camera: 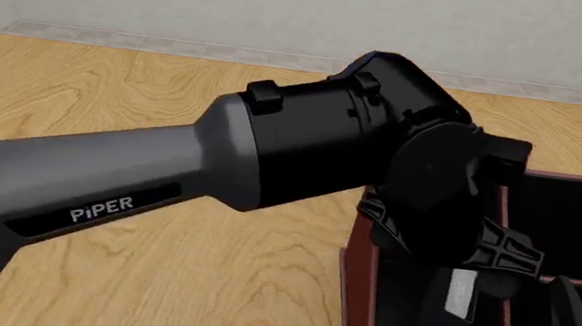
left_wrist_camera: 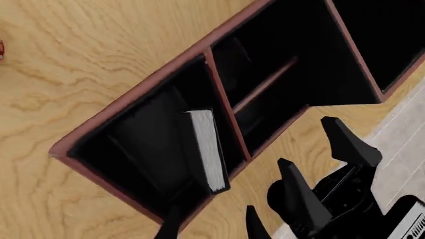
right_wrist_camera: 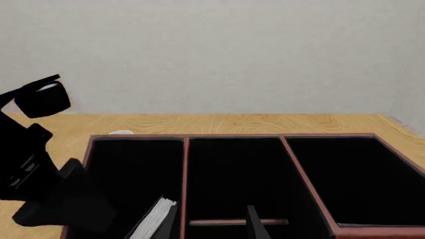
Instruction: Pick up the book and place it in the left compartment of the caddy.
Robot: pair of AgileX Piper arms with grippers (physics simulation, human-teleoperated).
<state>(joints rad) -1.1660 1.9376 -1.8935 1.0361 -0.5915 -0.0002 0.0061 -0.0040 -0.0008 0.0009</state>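
Table, pale wood grain, is filling most of the front view; the left arm, grey and black and lettered PIPER, is sweeping in across it and hanging over the far left corner of the caddy. Caddy, reddish-brown with a black interior, is sitting on the table at the right of the front view; thin dividers are splitting it into sections, and a crossbar is cutting across the middle one. The left compartment is lying long and black between the outer wall and the first divider. The book is sitting inside that compartment, leaning tilted with its white page edges showing and one black cover facing up, resting close against the divider. The left gripper is hanging above the far end of the compartment, its two dark fingertips standing apart with a gap between them and gripping nothing; the book is lying clear of them, past the tips. The right gripper is hovering just beside the caddy's near wall, over the table edge, fingers spread wide and holding nothing, well off from the book
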